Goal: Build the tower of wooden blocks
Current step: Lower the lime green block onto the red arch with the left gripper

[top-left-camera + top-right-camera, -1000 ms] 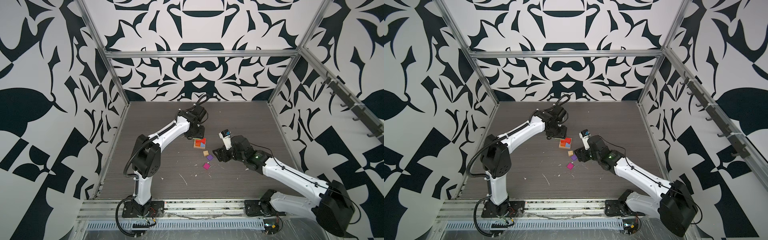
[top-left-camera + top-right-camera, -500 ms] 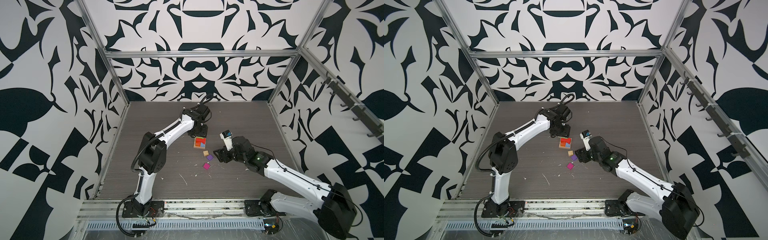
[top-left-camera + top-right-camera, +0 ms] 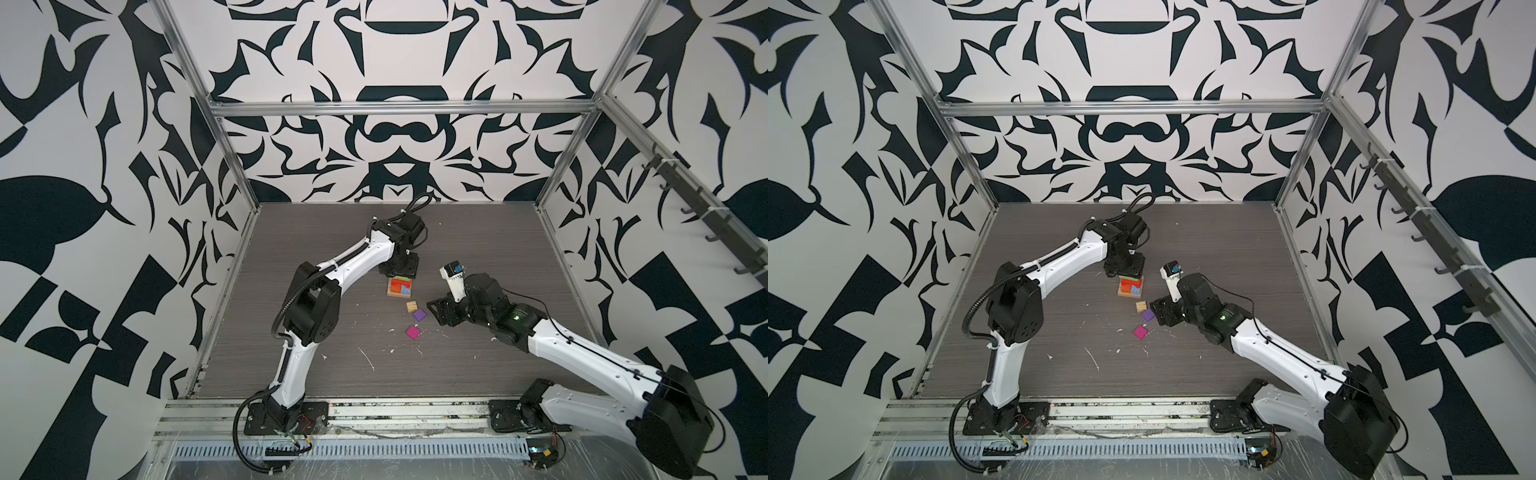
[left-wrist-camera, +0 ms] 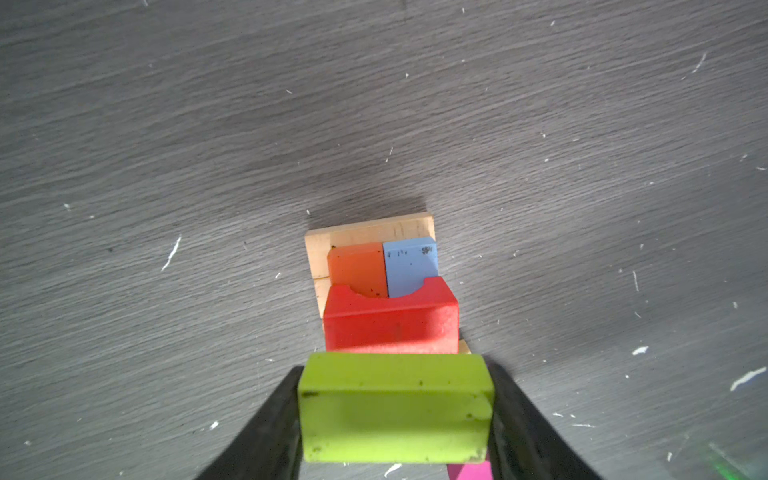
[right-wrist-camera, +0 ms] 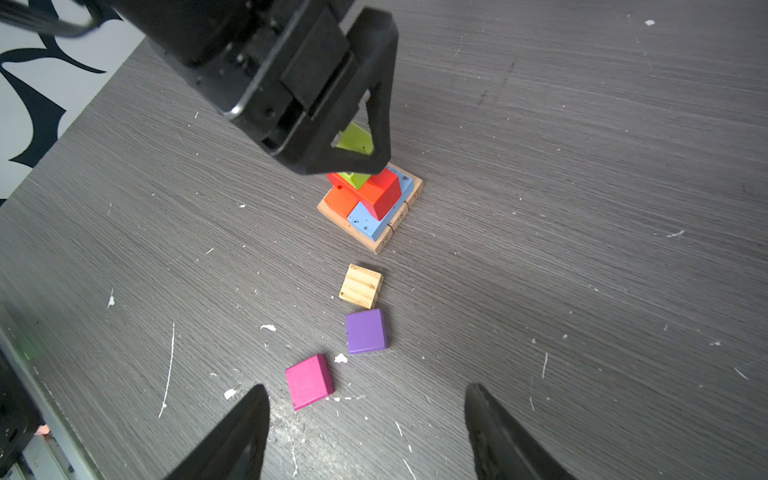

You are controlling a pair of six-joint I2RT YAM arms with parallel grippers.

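The wood block tower (image 3: 400, 288) (image 3: 1130, 286) stands mid-table. It has a tan base (image 4: 365, 232) carrying an orange block (image 4: 356, 268), a blue block (image 4: 410, 266) and a red block (image 4: 390, 324). My left gripper (image 4: 395, 370) (image 3: 400, 268) is shut on a lime-green oblong (image 4: 395, 407) (image 5: 353, 143), held just over the red block (image 5: 380, 191); I cannot tell whether they touch. My right gripper (image 5: 365, 388) (image 3: 438, 309) stands open, low over the table, with nothing between its fingers. Three loose wood blocks lie in front of it: a tan cube (image 5: 360, 286), a purple cube (image 5: 366, 331) and a magenta cube (image 5: 309, 381).
White flecks and scratches (image 3: 368, 358) dot the dark wood-grain table (image 3: 478, 241). Patterned walls with metal frame posts (image 3: 232, 166) close in the back and both sides. A metal rail (image 3: 395, 409) runs along the front edge.
My left arm has shifted slightly right, lowering the lime-green block a little toward the tower. The right arm and the loose cubes have stayed put.
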